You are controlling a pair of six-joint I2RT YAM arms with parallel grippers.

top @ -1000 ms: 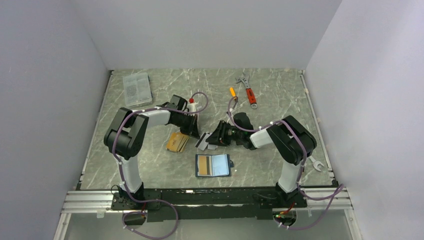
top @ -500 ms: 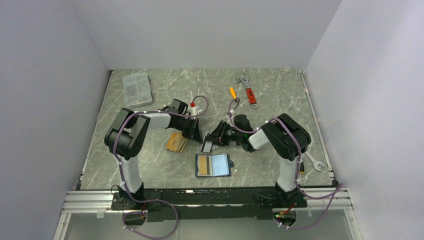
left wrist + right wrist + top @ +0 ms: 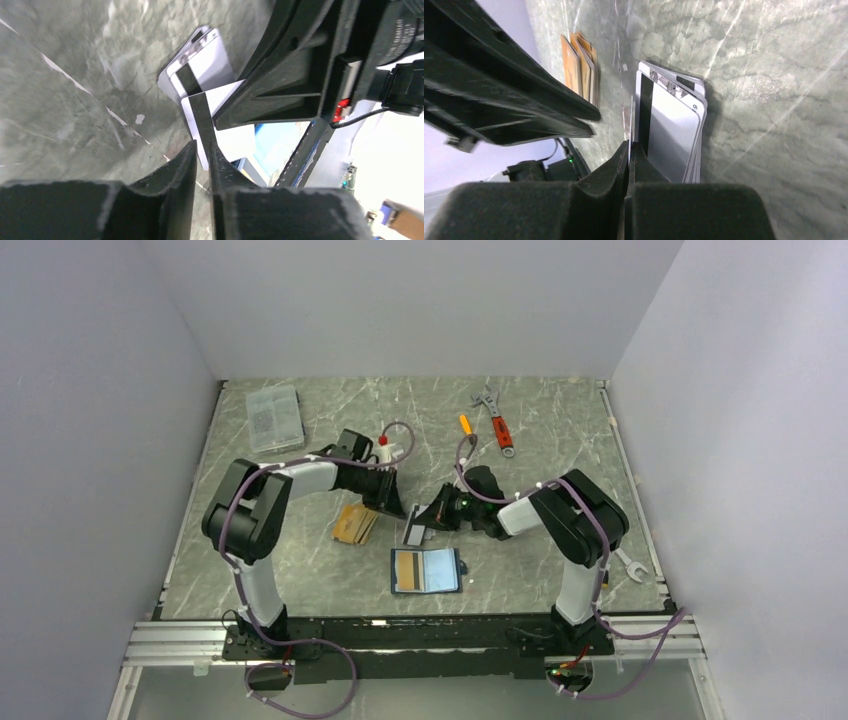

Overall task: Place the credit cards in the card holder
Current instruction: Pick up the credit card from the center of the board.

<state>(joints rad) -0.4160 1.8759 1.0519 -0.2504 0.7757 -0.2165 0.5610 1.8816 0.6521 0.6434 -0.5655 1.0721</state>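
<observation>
Looking down from the top camera, we see both arms bent inward over the marbled table (image 3: 310,570). The left gripper (image 3: 397,508) and the right gripper (image 3: 424,522) almost meet above a small cluster of pale cards (image 3: 413,530). A fan of orange cards (image 3: 355,524) lies just to the left of that spot. The card holder (image 3: 440,570) lies open and flat nearer the arm bases, with a tan card on its left half. A clear box (image 3: 273,418) sits at the far left, and a red-handled wrench (image 3: 497,423) lies at the far side of the table.

From the left wrist, we see the left pincer's fingers (image 3: 182,162) parted by a slim gap. The lower end of a white card (image 3: 225,125) with a black stripe runs down into that gap; we cannot tell whether the pads press it. A stack of pale cards (image 3: 205,65) rests on the table beyond it.

From the right wrist, we see the right pincer's fingers (image 3: 644,165) pressed together on the thin edge of that white card. The pale stack lies just beyond their tips, the orange cards further off, and the left gripper's black body fills the upper left.
</observation>
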